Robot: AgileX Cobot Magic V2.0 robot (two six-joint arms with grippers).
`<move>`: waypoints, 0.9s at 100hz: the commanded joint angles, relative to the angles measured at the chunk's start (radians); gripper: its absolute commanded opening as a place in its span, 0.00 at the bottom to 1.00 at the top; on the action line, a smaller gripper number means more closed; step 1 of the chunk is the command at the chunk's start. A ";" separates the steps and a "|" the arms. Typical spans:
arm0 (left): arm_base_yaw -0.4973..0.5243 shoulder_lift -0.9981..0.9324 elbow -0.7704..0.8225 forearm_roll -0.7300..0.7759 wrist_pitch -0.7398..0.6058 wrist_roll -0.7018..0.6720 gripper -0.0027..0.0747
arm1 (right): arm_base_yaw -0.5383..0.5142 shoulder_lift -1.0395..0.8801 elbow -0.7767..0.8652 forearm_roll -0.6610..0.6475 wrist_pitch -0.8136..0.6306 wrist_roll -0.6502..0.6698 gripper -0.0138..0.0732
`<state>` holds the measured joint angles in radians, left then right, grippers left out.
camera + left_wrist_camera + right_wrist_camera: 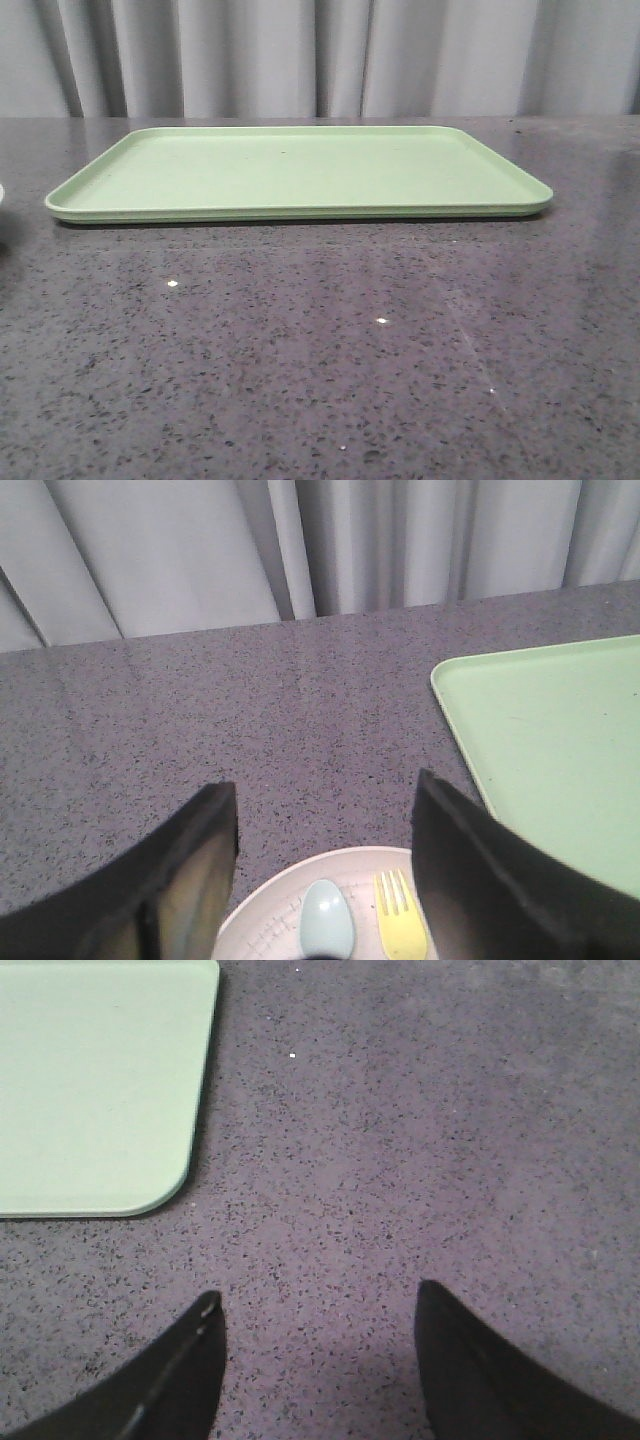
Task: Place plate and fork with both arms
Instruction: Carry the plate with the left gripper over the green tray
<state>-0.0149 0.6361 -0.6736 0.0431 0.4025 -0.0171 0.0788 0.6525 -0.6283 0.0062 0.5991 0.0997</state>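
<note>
In the left wrist view the pale pinkish-cream plate (262, 918) lies on the table under my left gripper (326, 790), which is open and empty above its rim. The yellow fork (398, 920) lies in the plate beside a pale blue spoon (327, 930). In the front view only a sliver of the plate (1, 192) shows at the left edge; the fork and both grippers are out of that view. My right gripper (316, 1298) is open and empty over bare table, apart from the tray's corner.
A flat rectangular light-green tray (300, 170) lies at the middle back of the dark speckled table; it also shows in the left wrist view (550, 740) and the right wrist view (95, 1080). Grey curtains (320, 55) hang behind the table.
</note>
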 commanded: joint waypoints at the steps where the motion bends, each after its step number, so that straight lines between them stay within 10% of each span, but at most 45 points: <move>1: 0.003 0.006 -0.035 -0.008 -0.093 -0.008 0.57 | -0.004 0.006 -0.038 -0.013 -0.074 -0.011 0.68; 51: 0.260 0.039 -0.045 0.117 0.113 -0.190 0.57 | -0.004 0.006 -0.038 -0.006 -0.087 -0.011 0.68; 90: 0.269 0.280 -0.152 0.106 0.331 -0.187 0.57 | -0.004 0.006 -0.038 -0.006 -0.087 -0.011 0.68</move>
<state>0.2513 0.8605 -0.7543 0.1496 0.7363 -0.1943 0.0788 0.6525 -0.6299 0.0062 0.5877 0.0997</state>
